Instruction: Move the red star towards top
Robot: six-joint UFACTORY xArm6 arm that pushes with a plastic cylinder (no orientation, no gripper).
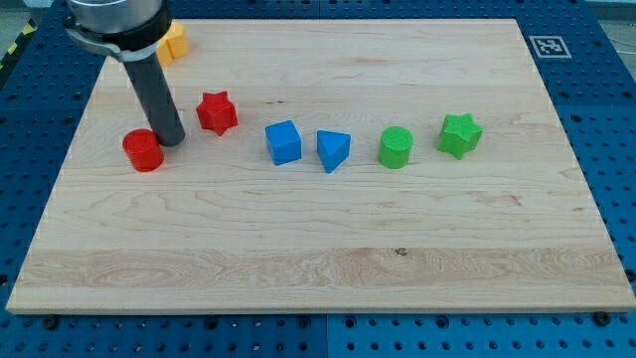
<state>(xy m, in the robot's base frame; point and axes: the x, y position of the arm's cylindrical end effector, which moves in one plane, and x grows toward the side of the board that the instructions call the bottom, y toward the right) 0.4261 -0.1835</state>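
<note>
The red star (217, 112) lies on the wooden board (318, 259) in the upper left part of the view. My tip (170, 139) rests on the board just left of and slightly below the star, with a small gap between them. A red cylinder (143, 150) stands right next to my tip on its lower left. The dark rod rises from the tip toward the view's top left.
A blue cube (283, 142), a blue triangular block (333, 150), a green cylinder (396, 147) and a green star (460, 134) stand in a row to the star's right. A yellow block (174, 43) shows partly behind the arm at the top left.
</note>
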